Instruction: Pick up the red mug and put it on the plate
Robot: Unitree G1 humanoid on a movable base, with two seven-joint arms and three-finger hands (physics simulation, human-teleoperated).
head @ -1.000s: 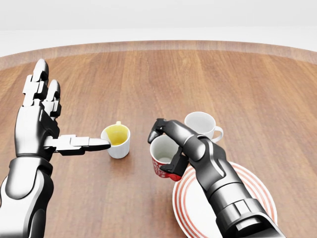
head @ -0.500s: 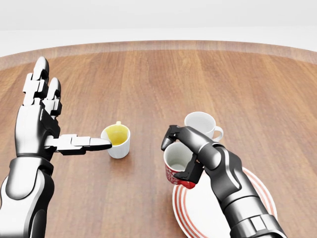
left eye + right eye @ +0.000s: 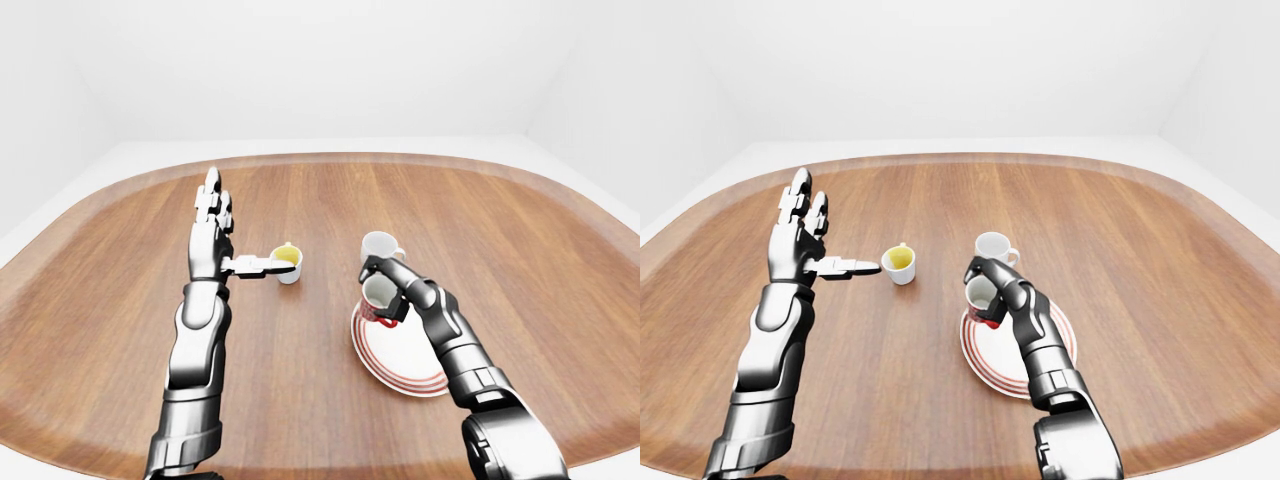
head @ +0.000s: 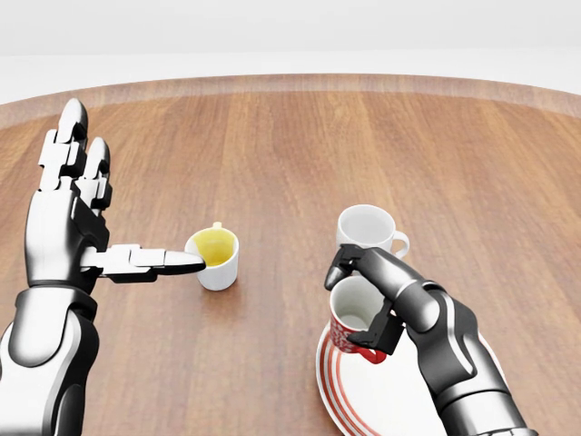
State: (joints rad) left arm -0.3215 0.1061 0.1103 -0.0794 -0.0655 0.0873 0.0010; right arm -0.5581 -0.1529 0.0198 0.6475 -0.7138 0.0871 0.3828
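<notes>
Your right hand point(image 4: 363, 304) grips the red mug point(image 4: 356, 320) over the far left rim of the plate point(image 4: 338, 389). Your left hand point(image 4: 77, 218) is open, clear of the yellow cup point(image 4: 215, 257) on the table point(image 4: 272, 154).

Glossy silver arms, black-jointed three-finger right hand point(image 4: 368, 304).
</notes>
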